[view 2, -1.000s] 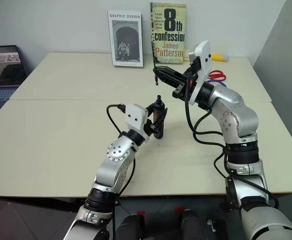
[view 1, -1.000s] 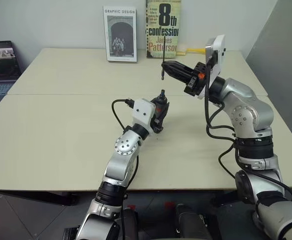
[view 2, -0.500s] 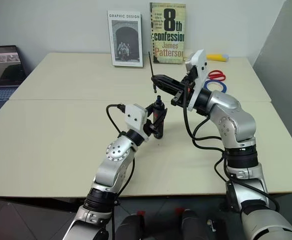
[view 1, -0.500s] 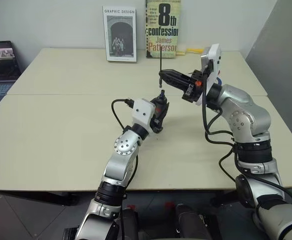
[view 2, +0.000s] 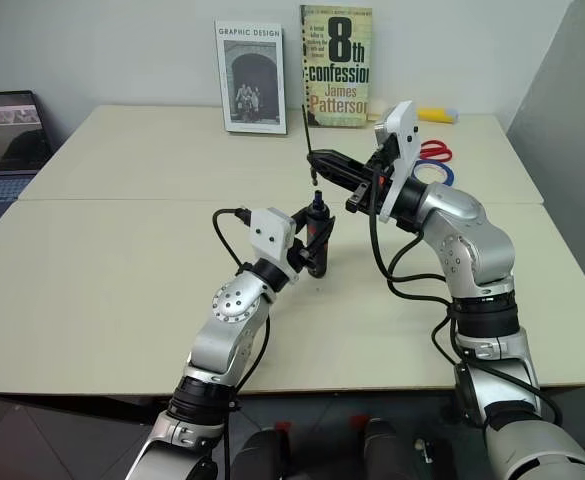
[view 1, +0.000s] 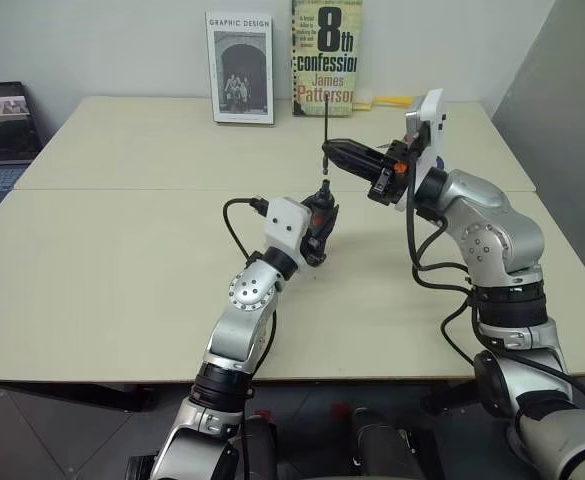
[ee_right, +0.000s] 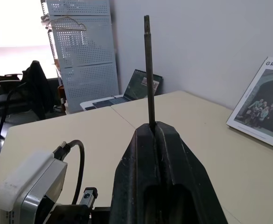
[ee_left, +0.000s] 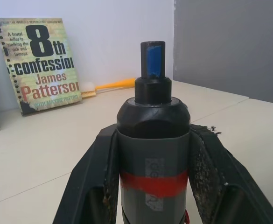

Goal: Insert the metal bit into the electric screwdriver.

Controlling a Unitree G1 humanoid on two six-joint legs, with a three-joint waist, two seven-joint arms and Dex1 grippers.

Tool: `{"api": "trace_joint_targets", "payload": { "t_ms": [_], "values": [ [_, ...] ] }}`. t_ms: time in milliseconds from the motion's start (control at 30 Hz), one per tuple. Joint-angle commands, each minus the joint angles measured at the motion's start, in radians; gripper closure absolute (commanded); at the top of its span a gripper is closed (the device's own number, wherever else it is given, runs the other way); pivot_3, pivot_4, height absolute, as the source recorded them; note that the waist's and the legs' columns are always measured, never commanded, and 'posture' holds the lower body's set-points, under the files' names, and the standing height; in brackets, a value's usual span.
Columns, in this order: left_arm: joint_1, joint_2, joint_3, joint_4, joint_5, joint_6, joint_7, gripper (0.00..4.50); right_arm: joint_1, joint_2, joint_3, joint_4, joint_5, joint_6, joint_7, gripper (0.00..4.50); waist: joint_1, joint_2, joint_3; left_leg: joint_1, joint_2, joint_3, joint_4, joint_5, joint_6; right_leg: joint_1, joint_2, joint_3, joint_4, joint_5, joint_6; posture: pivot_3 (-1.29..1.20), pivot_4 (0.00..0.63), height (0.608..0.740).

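The electric screwdriver [view 1: 322,210] stands upright above the table, a black cylinder with a red band [ee_left: 153,183] and a blue tip [ee_left: 153,59]. My left gripper [view 1: 319,222] is shut on its body, one finger [ee_left: 90,186] on each side. My right gripper [view 1: 329,150] hangs just above and slightly behind it, shut on the metal bit [view 1: 325,125]. The bit is a thin dark rod held vertical, seen close up in the right wrist view [ee_right: 148,70]. Its lower end sits a small gap above the screwdriver's tip [view 1: 324,187].
Two books [view 1: 240,68] [view 1: 327,58] lean against the back wall. A laptop [view 1: 0,135] sits at the far left. Red and blue ring handles [view 2: 433,160] and a yellow object [view 2: 435,115] lie at the back right. The table's right edge [view 1: 532,185] runs close to my right arm.
My right gripper has sunk a little with the bit, bringing its lower end closer to the screwdriver's tip. The left arm and screwdriver have stayed put.
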Motion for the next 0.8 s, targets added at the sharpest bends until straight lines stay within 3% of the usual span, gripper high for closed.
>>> {"api": "trace_joint_targets", "payload": {
  "t_ms": [33,800],
  "values": [
    [0.007,0.008,0.002,-0.025,0.007,-0.001,0.002,2.86,0.000,-0.008,-0.008,-0.011,-0.001,-0.025,0.006,4.50,0.000,0.000,0.000,0.000,0.000,0.000,0.000,0.000,0.000,0.000,0.000,0.000,0.000,0.000,0.000,0.00,0.150,0.740],
    [0.013,0.015,0.001,-0.029,0.007,0.002,-0.001,2.86,0.013,-0.001,0.004,0.006,-0.021,-0.040,0.025,4.50,-0.005,0.000,0.000,0.000,0.000,0.000,0.000,0.000,0.000,0.000,0.000,0.000,0.000,0.000,0.000,0.00,0.150,0.740]
  ]
}}
